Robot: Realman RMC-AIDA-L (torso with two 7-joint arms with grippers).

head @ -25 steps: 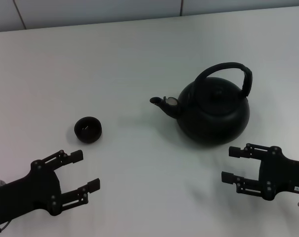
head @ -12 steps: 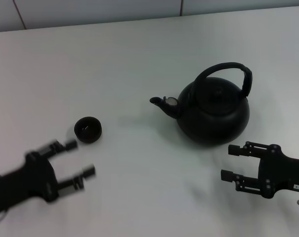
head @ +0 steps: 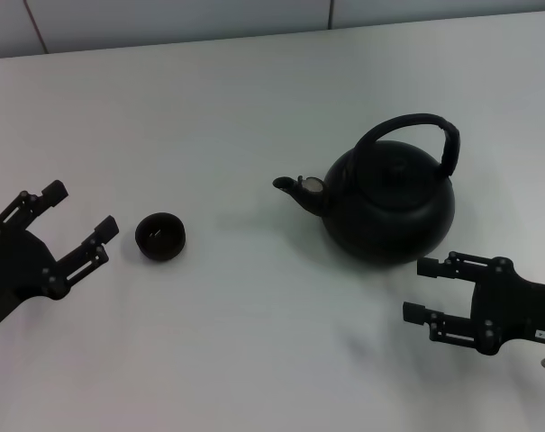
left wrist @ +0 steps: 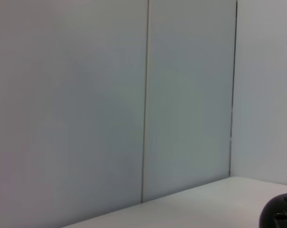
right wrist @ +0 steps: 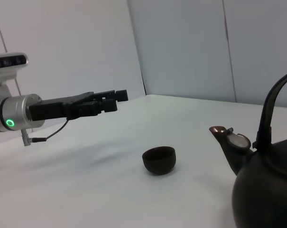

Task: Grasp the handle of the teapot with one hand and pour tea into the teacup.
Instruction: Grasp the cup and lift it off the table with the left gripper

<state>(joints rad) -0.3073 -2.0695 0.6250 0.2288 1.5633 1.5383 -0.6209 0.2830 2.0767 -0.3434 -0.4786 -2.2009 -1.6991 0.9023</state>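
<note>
1. Head view shows the teapot (head: 389, 202) standing upright on the white table (head: 254, 342), right of centre, its short spout (head: 290, 186) aimed toward the robot's left, so a tilt that way would send tea in the teacup's general direction.
2. The teacup (head: 160, 236) stands upright well to the left of the spout, apart from the pot; it looks too far off for a pour from where the pot now stands, so I judge that pot or cup must be brought closer.
3. The handle (head: 414, 135) arches high over the lid, its thicker wrapped part on the side away from the spout. That leaves open space beneath the hoop for fingers to pass.
4. The right gripper (head: 422, 292) lies low over the table just in front of the teapot, fingers spread apart and holding nothing. It sits on the pot's side, which likely makes it the arm for the handle; it would have to rise and reach over the body.
5. The left gripper (head: 78, 209) is just left of the teacup, fingers also wide apart and empty, near the cup but not touching it. The right wrist view shows it (right wrist: 115, 98) raised above the table behind the cup (right wrist: 159, 159).
6. No grasp is made yet; the task is at its very start.
</note>
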